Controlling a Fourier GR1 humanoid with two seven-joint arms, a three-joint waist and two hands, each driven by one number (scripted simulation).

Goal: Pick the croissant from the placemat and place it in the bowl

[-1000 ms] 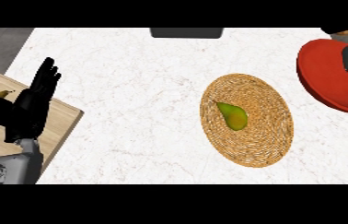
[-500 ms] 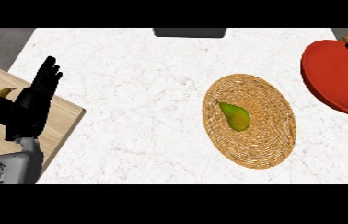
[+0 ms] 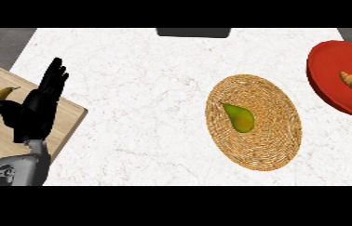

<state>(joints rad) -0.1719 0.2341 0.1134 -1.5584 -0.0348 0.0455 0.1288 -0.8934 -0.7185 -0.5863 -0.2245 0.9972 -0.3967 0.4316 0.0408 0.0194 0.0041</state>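
Resting open and empty, the left hand [image 3: 40, 106] sits well left of the light, flaky croissant [image 3: 346, 78]; cup its middle.

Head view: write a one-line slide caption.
Open left robot hand rests over a wooden board; a pear lies on the woven placemat beside a red bowl.
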